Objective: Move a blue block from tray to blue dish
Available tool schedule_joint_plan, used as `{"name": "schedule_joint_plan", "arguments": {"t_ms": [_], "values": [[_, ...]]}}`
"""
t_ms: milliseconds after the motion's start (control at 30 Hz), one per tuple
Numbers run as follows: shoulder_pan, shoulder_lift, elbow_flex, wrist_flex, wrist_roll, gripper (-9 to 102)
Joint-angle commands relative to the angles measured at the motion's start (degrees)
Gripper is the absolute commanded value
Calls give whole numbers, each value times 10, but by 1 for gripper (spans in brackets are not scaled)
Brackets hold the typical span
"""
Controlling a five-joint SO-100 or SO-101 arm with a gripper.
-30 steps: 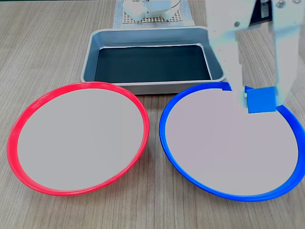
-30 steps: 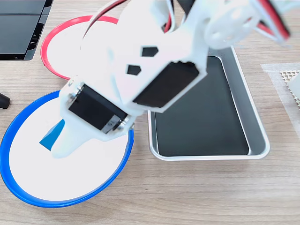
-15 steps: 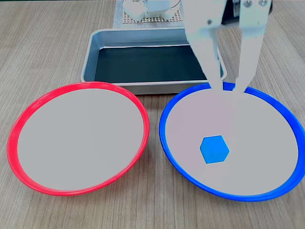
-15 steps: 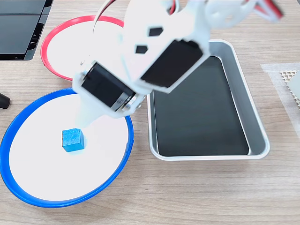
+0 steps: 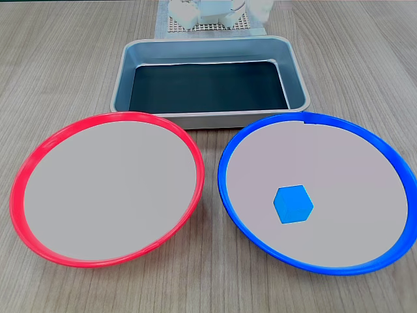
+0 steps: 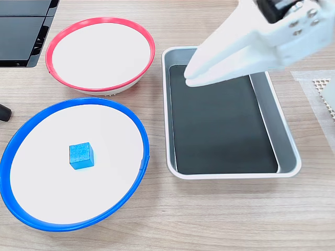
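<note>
In the blue dish (image 5: 229,195), nearest us, we see the blue block (image 5: 293,204) lying flat, a little off the middle, one corner toward us in a fixed view. It is a cube, so no side is longer. Behind sits the tray (image 5: 124,72). Above the tray our gripper (image 6: 189,79) hangs with its tips almost together, holding nothing. We think only a low swing could bump the tray.
</note>
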Motion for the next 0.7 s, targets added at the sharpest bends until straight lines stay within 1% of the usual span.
{"name": "schedule_joint_plan", "arguments": {"t_ms": [0, 133, 300, 433, 667], "values": [[46, 139, 112, -13, 52, -1], [89, 229, 194, -13, 73, -1], [102, 276, 200, 80, 105, -1], [111, 320, 200, 178, 125, 0], [109, 345, 200, 258, 126, 0]]}}
